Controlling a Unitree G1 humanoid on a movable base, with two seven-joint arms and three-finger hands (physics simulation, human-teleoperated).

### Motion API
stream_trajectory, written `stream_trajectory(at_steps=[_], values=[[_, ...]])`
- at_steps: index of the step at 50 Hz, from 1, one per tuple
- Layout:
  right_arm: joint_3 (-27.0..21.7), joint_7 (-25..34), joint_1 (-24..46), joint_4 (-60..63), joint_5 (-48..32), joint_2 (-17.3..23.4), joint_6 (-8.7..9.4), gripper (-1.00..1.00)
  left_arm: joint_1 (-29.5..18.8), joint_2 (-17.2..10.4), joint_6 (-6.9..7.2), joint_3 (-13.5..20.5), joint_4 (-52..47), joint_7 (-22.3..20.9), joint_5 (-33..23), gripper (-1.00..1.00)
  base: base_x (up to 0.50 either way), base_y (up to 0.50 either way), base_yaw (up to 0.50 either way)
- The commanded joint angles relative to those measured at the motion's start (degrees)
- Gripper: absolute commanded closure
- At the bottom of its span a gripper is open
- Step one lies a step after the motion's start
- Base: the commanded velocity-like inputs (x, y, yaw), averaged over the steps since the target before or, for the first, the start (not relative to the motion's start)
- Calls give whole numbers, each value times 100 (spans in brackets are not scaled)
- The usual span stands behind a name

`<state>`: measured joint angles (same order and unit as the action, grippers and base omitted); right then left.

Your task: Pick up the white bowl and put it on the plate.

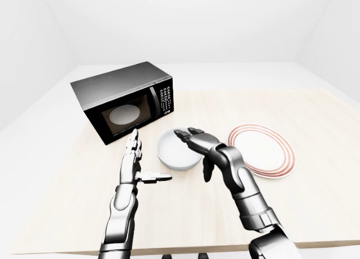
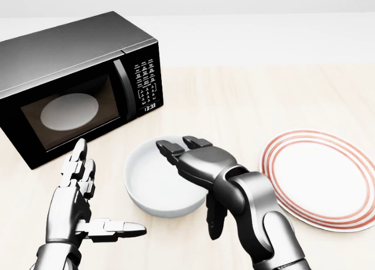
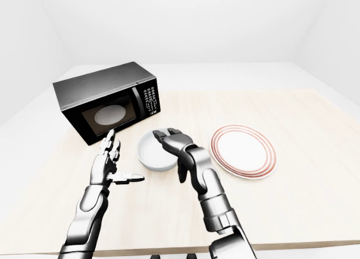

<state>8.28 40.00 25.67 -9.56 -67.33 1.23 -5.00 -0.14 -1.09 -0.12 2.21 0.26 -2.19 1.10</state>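
Note:
The white bowl (image 2: 157,182) stands on the wooden table, in the lower middle of the head view. My right hand (image 2: 196,185) is open over the bowl's right rim: two fingers (image 2: 176,149) reach across the rim above the inside, and the thumb hangs down outside the bowl's right wall. My left hand (image 2: 88,200) is open, palm turned right, left of the bowl and apart from it. The plate (image 2: 322,182), white with red rings, lies flat to the right of the bowl.
A black microwave (image 2: 76,82) with its door shut stands at the upper left, just above the bowl. The table's near edge (image 1: 185,249) runs along the bottom of the left-eye view.

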Motion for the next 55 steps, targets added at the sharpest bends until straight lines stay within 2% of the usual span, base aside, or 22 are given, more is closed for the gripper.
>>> stream_trajectory(at_steps=[1, 26, 40, 55], values=[[48, 0, 167, -154, -56, -75, 0, -100, 0, 1, 2, 0, -1, 0, 1, -100, 0, 0, 0], [112, -113, 174, -1006, -280, -76, 0, -100, 0, 0, 1, 0, -1, 0, 0, -100, 0, 0, 0], [134, -14, 78, -900, -349, -80, 0, -100, 0, 1, 1, 0, -1, 2, 0, -100, 0, 0, 0], [173, -182, 29, -1120, -438, -94, 0, -100, 0, 0, 0, 0, 0, 1, -1, -100, 0, 0, 0]])
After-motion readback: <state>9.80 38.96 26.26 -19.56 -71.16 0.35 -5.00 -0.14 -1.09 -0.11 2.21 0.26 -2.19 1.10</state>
